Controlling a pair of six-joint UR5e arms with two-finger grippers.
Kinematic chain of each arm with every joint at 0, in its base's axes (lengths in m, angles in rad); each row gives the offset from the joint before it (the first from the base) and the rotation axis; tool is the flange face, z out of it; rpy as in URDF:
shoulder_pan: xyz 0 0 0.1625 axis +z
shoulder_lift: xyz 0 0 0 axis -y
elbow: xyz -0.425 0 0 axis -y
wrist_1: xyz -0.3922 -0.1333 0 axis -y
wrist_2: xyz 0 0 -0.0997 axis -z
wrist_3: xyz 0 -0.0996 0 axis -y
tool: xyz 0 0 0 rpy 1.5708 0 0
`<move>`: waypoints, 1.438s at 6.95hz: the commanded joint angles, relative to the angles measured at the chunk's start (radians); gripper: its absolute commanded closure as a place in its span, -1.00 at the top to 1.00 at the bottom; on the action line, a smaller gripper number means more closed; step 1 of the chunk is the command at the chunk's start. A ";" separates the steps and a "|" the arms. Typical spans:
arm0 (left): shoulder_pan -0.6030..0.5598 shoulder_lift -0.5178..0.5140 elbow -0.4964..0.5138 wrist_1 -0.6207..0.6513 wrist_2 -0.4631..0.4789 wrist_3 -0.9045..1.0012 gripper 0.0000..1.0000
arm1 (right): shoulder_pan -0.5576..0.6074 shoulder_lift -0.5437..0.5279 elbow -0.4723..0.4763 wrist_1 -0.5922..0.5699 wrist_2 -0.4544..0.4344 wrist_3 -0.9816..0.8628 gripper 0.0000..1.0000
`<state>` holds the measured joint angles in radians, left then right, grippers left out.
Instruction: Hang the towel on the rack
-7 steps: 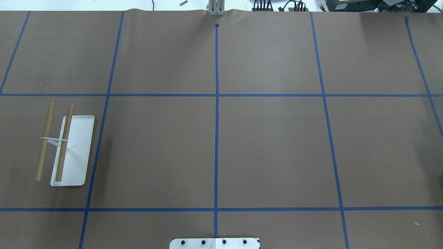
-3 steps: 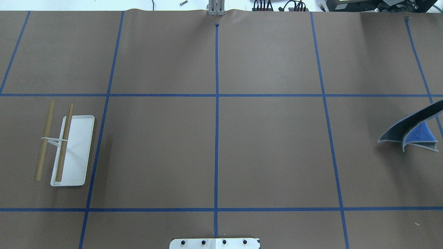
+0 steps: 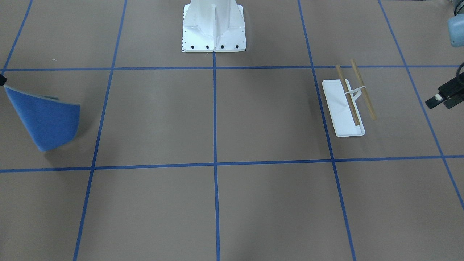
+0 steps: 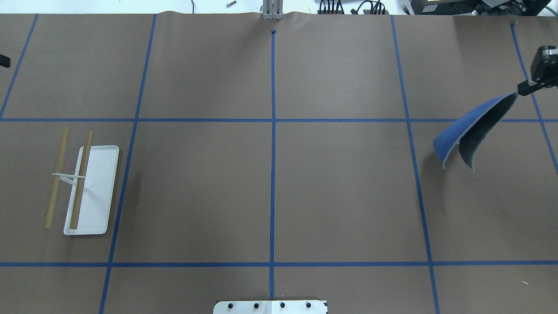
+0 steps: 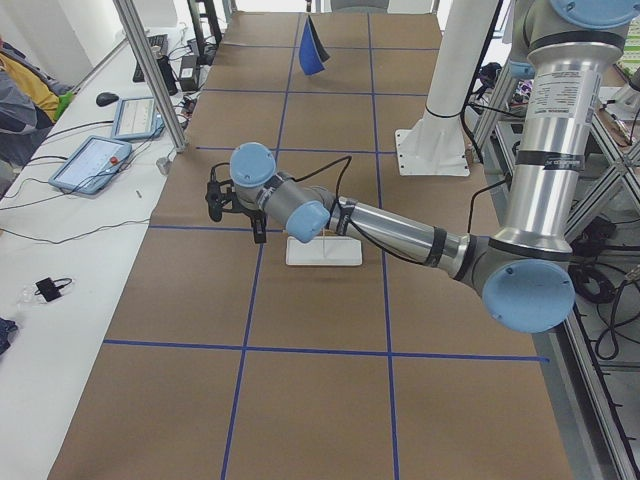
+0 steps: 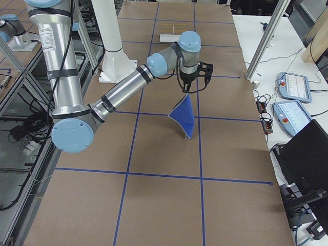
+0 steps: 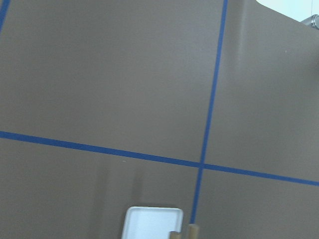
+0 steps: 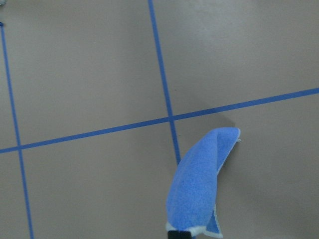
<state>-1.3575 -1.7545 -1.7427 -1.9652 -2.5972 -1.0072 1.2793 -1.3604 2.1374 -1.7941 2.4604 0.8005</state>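
The towel [image 4: 462, 131] is deep blue with a grey underside. It hangs folded above the table at the far right, pinched at its top corner by my right gripper [image 4: 523, 89], which is shut on it. The towel also shows in the front view [image 3: 43, 119], the right side view [image 6: 184, 118] and the right wrist view [image 8: 199, 184]. The rack [image 4: 98, 187] stands at the far left on its white base, with two tan dowels [image 4: 81, 179] on a thin upright; it also shows in the front view [image 3: 340, 112]. My left gripper [image 3: 440, 99] hovers open and empty beyond the rack, near the table's left end.
The large white bolted pedestal [image 3: 214, 25] stands at the robot's side of the table. Blue tape lines divide the brown table cover [image 4: 340, 192] into squares. Tablets and cables lie on side benches in the left side view [image 5: 90, 160].
The towel came in from the right edge and rose off the table, swinging up and toward the far side in my right gripper. My left gripper's tip appeared at the left edge.
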 commanded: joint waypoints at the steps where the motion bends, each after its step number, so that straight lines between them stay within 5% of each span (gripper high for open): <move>1: 0.090 -0.140 0.000 -0.009 0.005 -0.305 0.96 | -0.108 0.198 0.018 -0.014 -0.024 0.286 -1.00; 3: 0.161 -0.227 -0.001 -0.027 0.003 -0.499 0.95 | -0.222 0.320 0.013 -0.014 -0.117 0.476 -1.00; 5: 0.243 -0.330 -0.001 -0.070 0.003 -0.917 0.96 | -0.302 0.401 0.002 -0.011 -0.212 0.691 -1.00; 8: 0.274 -0.339 0.000 -0.225 0.006 -1.226 0.96 | -0.406 0.490 0.002 -0.002 -0.394 1.035 -1.00; 10: 0.354 -0.403 -0.001 -0.247 0.162 -1.547 0.96 | -0.435 0.527 0.002 -0.002 -0.496 1.240 -1.00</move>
<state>-1.0532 -2.1189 -1.7433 -2.1926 -2.5274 -2.3617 0.8641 -0.8553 2.1398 -1.7966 2.0281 1.9174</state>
